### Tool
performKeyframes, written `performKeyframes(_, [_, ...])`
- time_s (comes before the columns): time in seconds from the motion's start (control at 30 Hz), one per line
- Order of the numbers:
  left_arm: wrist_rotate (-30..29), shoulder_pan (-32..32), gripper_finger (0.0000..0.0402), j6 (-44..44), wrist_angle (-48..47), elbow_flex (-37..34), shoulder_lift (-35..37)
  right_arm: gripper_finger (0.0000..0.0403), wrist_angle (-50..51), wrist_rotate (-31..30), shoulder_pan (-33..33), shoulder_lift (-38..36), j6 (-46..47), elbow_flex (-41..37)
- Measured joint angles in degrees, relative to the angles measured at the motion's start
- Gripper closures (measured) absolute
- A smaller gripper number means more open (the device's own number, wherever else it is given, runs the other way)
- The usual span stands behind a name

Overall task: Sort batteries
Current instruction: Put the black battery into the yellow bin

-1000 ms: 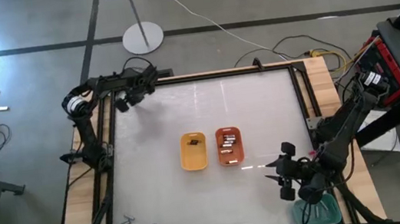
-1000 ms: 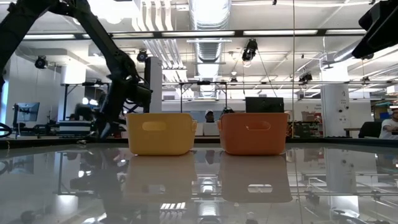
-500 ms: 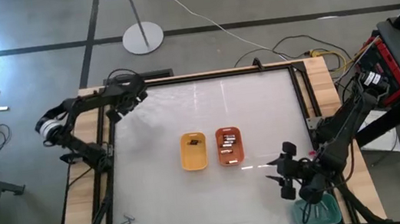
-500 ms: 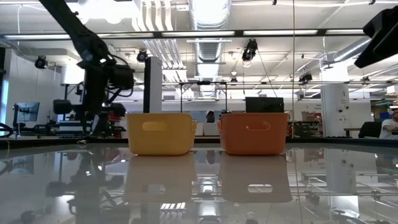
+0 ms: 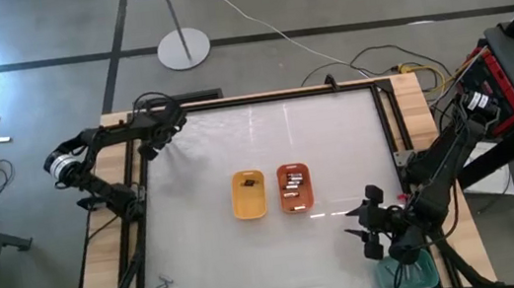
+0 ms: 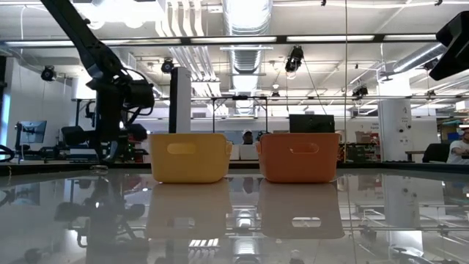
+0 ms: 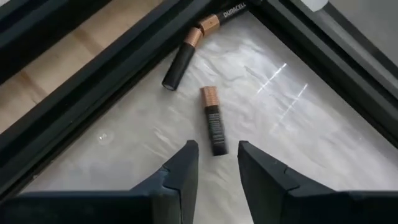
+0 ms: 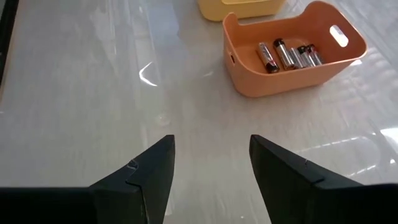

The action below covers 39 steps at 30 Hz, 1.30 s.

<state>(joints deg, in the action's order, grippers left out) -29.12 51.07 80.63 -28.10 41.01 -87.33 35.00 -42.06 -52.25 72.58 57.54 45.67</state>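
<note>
Three black-and-copper batteries lie on the white table in its far left corner. One battery (image 7: 213, 121) lies just ahead of my open left gripper (image 7: 214, 168) (image 5: 152, 138), in line with the gap between its fingers. Two more batteries (image 7: 180, 56) (image 7: 225, 12) lie against the black frame rail. The orange tray (image 8: 289, 53) (image 5: 295, 188) holds several batteries, and the yellow tray (image 5: 249, 195) holds a dark one (image 5: 250, 179). My right gripper (image 8: 211, 162) (image 5: 368, 231) hangs open at the near right, touching nothing.
The black frame rails (image 7: 93, 81) meet at the corner close around the loose batteries. A teal tray (image 5: 408, 271) sits under the right arm at the near right corner. The two trays stand side by side mid-table, with bare table (image 5: 213, 259) around them.
My left gripper has swung from the far edge toward the table's left edge and come down into the far left corner, over the loose batteries. The trays and my right arm have stayed where they were.
</note>
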Motion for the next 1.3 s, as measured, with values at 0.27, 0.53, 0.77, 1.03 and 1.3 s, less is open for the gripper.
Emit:
performKeyframes(0.27, [-1.87, 0.47, 0.0305, 1.52, 2.54, 0.8, -0.98, 0.0202, -0.04, -0.03, 0.0, 0.0, 0.46, -0.37])
performKeyframes(0.53, [-1.29, 1.78, 0.0305, -9.09, -2.88, 12.68, -9.52, 0.0202, -0.77, -0.62, 0.0, 0.0, 0.44, -0.98])
performKeyframes(0.77, [4.47, 4.54, 0.0305, -5.75, -7.02, 21.37, -17.47, 0.0202, -1.01, -0.75, 0.0, 0.0, 2.3, -1.22])
performKeyframes(1.03, [5.26, 6.35, 0.0305, -4.64, -8.65, 26.21, -24.06, 0.0202, -1.02, -0.55, 0.0, 0.0, 3.27, -1.7])
performKeyframes(1.3, [5.93, 6.36, 0.0335, -7.92, -8.97, 26.83, -25.07, 0.0202, -1.01, -0.57, 0.0, 0.0, 2.09, -1.86])
